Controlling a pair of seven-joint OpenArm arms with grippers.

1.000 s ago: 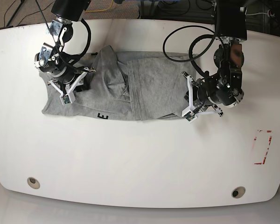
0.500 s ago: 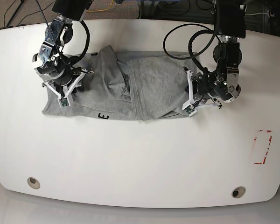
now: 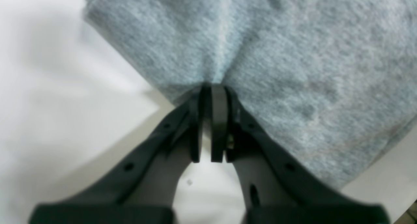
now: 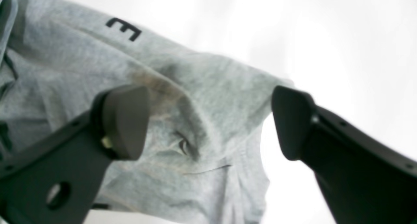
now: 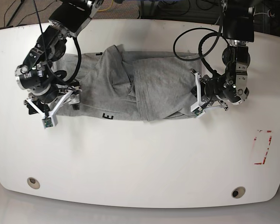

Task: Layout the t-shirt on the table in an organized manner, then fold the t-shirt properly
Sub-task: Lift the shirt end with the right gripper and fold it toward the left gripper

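Left gripper [image 3: 211, 87] pinches t-shirt [image 5: 130, 88] edge; right gripper [image 4: 208, 119] gapes above it

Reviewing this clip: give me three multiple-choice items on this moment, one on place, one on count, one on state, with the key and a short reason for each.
1. Where does the t-shirt lie on the table?
A. far half, between the arms
B. near edge, by the grommet holes
C. on the red-lined mark

2. How many black letters on the shirt does the base view show clearly?
A. one
B. four
C. none

3. How does the left claw stand?
A. wide open above bare table
B. shut on the shirt's edge
C. out of view

Key: 1 A, the shirt spans the far half. 2 A, a lone E at the near fold. 3 B, the fabric puckers where its pads meet.
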